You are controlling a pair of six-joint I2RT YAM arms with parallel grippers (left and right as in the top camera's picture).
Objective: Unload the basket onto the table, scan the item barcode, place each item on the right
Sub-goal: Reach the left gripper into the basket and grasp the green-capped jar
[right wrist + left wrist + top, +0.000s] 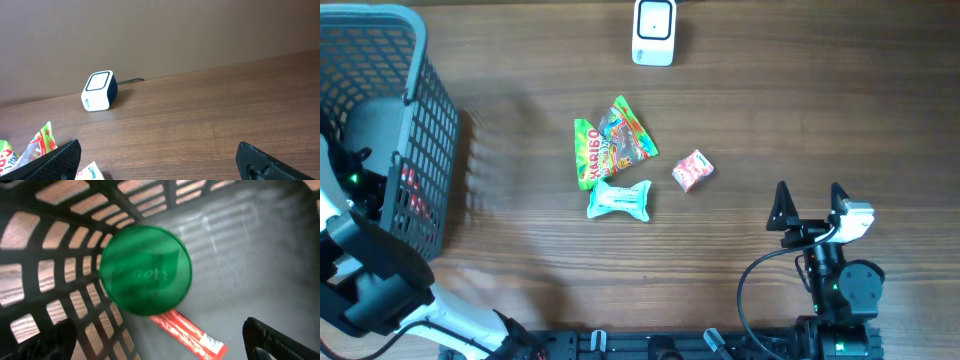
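**Overhead and wrist views.** The barcode scanner (653, 32) is set at the far edge of the tabletop (770, 100). Four items are laid near the centre: a Haribo bag (586, 155), a multicoloured bag (626, 133) overlapping it, a pale blue packet (619, 200) just below, and a small red-and-white packet (692, 170) apart to the right. The left arm (370, 290) is seen inside the grey basket (420, 110), its jaws released and spread above a blurred green disc (146, 271) and a red packet (187, 332). The jaws of the right arm (840, 285) are likewise released, with nothing grasped.
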